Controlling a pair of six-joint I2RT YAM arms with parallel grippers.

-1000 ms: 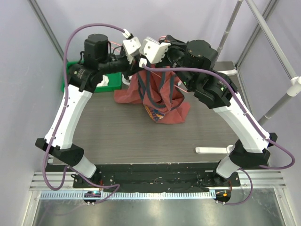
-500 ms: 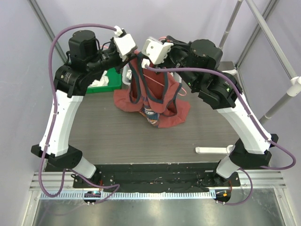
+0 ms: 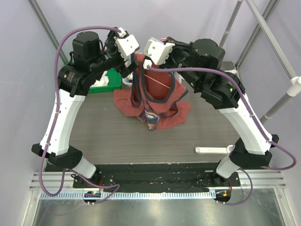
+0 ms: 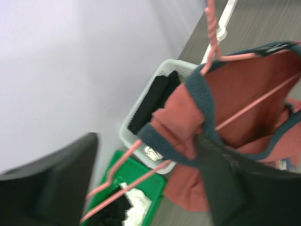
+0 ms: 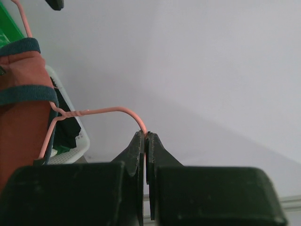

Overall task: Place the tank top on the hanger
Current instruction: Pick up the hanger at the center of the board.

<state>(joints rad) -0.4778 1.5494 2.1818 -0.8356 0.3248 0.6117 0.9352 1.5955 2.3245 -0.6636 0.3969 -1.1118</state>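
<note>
The rust-red tank top [image 3: 160, 92] hangs from the pink hanger [image 3: 160, 81] above the table, its hem bunched on the tabletop. My right gripper [image 5: 145, 135] is shut on the hanger's hooked top [image 5: 94, 111] and holds it up. The right wrist view shows the navy-trimmed tank top [image 5: 23, 94] at far left. In the left wrist view my left gripper [image 4: 146, 143] stands open around the tank top's [image 4: 244, 89] navy strap, which lies over the hanger [image 4: 212, 44] wire. Its fingers [image 4: 225, 183] do not press the cloth.
A green bin [image 3: 109, 81] with black and white cloth stands at the back left. A white basket [image 4: 141, 117] of black clothes is beside it. A white bar [image 3: 214, 149] lies at the front right. Metal frame poles [image 3: 282, 94] rise on the right.
My left gripper has opened and let go of the tank top strap. Both arms have risen, and the tank top now hangs spread on the hanger.
</note>
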